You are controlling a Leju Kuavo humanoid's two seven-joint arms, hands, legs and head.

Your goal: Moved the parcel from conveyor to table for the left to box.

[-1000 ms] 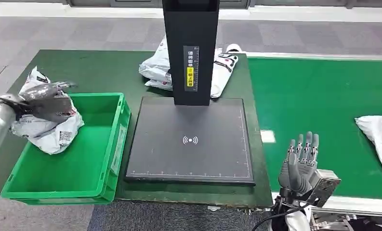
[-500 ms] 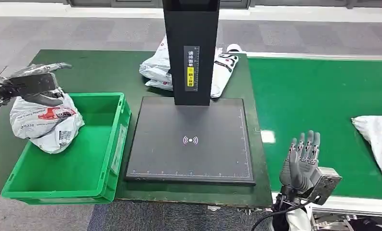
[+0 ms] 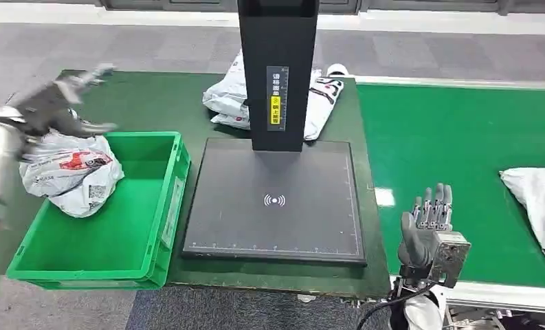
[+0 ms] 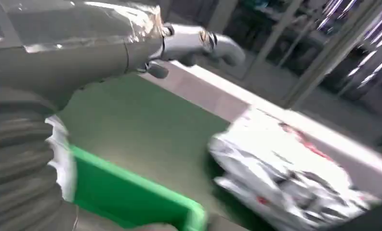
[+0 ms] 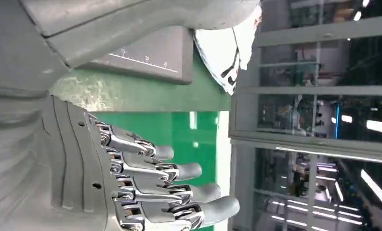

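Note:
A white-grey parcel (image 3: 70,172) with a red label lies in the far left corner of the green crate (image 3: 175,185), bulging over its rim. My left hand (image 3: 58,104) hovers just above and behind it, blurred, fingers spread and holding nothing. In the left wrist view the left hand (image 4: 193,43) reaches out over the green table past the crate's edge (image 4: 131,202). My right hand (image 3: 427,230) stands upright and open at the table's front right corner, beside the conveyor (image 3: 448,130). The right wrist view shows its fingers (image 5: 145,183) straight and apart. Another white parcel (image 3: 539,203) lies on the conveyor at the right edge.
A black scanner pad (image 3: 273,199) with a tall black column (image 3: 276,69) fills the table's middle. Two more parcels (image 3: 317,100) lie behind the column, also blurred in the left wrist view (image 4: 285,183). Grey floor surrounds the table.
My left hand has let go of the parcel and lifted up and back from it. The parcel stays in the crate. The right hand has barely moved.

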